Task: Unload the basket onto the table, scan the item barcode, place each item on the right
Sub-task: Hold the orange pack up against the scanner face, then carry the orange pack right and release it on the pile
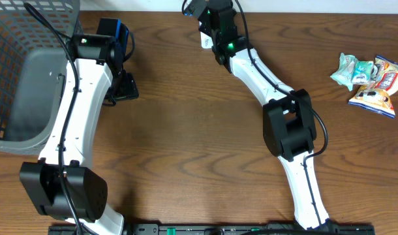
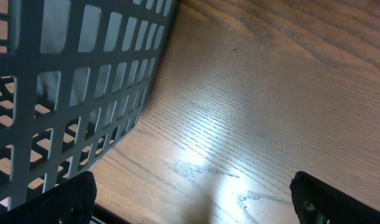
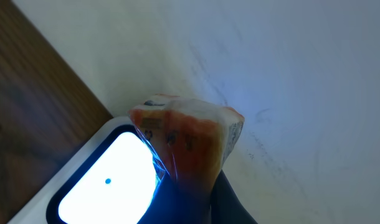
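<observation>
In the right wrist view, a crinkled orange-red snack packet, the item, is pinched in my right gripper, which is shut on it. The packet hangs just over the glowing white window of the scanner at the table's far edge. No barcode shows on it. From overhead, the right arm reaches to the far edge and hides the packet. My left gripper is open over bare wood beside the basket, with nothing between its dark fingers.
A grey mesh basket stands at the far left, close to the left arm. Several snack packets lie at the right edge of the wooden table. A pale wall lies beyond the far edge.
</observation>
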`<state>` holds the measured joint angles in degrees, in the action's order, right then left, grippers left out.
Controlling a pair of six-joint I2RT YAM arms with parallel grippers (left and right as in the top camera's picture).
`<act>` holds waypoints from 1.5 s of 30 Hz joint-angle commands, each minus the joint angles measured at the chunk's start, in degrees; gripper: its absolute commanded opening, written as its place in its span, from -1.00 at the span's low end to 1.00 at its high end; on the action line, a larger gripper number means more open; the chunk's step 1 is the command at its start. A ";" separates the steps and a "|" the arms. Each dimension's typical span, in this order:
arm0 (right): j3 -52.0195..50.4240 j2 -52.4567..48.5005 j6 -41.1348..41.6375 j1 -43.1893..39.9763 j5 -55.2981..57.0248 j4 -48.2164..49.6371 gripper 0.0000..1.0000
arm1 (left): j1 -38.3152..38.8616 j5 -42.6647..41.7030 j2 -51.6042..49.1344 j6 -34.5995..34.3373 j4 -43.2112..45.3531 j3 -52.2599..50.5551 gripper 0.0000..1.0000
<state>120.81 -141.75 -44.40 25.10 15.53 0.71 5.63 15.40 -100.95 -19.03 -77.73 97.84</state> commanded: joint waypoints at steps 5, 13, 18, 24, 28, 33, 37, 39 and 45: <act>0.94 -0.26 -3.69 0.11 5.81 -0.26 -0.98 | -0.15 1.16 0.07 0.74 -0.20 -0.24 0.96; 0.94 3.85 -1.70 -2.03 14.86 -8.90 -0.98 | -0.15 1.16 0.07 0.74 -0.20 -0.24 0.96; 0.94 8.98 10.91 -8.39 25.94 -19.78 -0.98 | -0.15 1.16 0.07 0.74 -0.20 -0.24 0.93; 0.94 11.93 27.93 -18.78 34.62 -37.77 -0.98 | -0.15 1.16 0.09 0.74 -0.20 -0.24 0.96; 0.92 12.09 41.62 -29.09 30.42 -54.31 -0.97 | -0.15 1.16 0.09 0.74 -0.20 -0.24 0.95; 0.90 12.09 45.27 -34.25 27.21 -58.84 -0.30 | -0.15 1.16 0.07 0.74 -0.20 -0.24 0.96; 0.90 12.09 45.29 -36.50 24.00 -60.04 0.31 | -0.15 1.16 0.07 0.74 -0.20 -0.24 0.95; 0.90 12.11 46.45 -36.98 23.47 -60.94 0.47 | -0.15 1.16 0.07 0.74 -0.20 -0.24 0.96; 0.92 15.63 50.07 -36.76 20.28 -62.27 0.64 | -0.15 1.16 0.07 0.74 -0.20 -0.24 0.96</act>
<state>121.64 -130.17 2.44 -11.86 38.85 -61.54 5.63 15.40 -100.95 -19.03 -77.73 97.84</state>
